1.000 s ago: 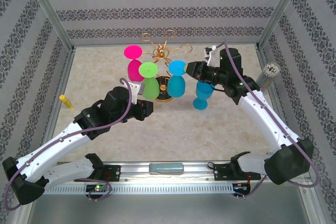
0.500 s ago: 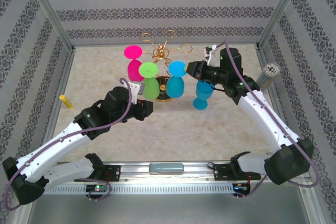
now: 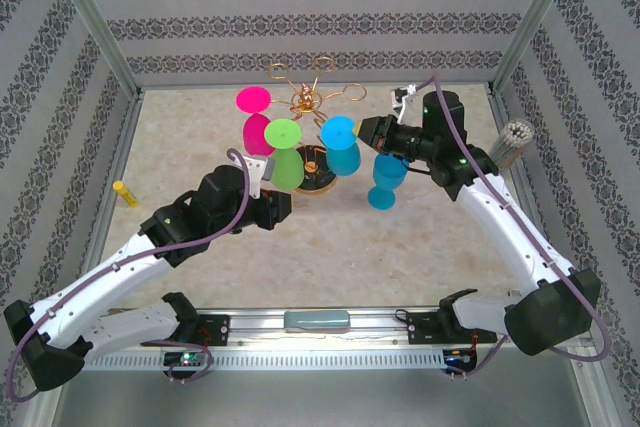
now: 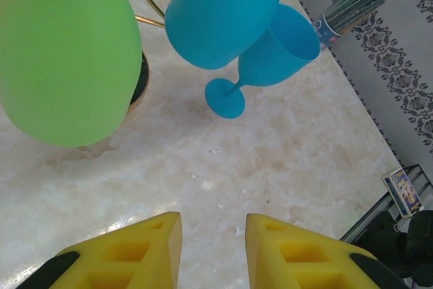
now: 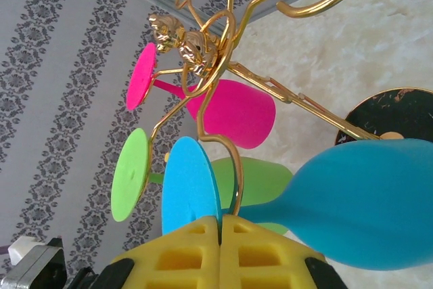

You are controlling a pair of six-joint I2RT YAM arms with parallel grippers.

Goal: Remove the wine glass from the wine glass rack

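Yellow-padded R gripper (image 5: pixel 220 225) was clamped on foot of blue wine glass (image 5: pixel 365 191) hanging on gold wine glass rack (image 5: pixel 194 45); L gripper (image 4: pixel 213 231) stood open, w/ nothing btwn fingers.

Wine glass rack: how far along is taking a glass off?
Done: one blue plastic wine glass stands on the marbled table. In hand: the right gripper is shut on the foot of the hanging blue glass. Left: slide it off the gold wire rack.
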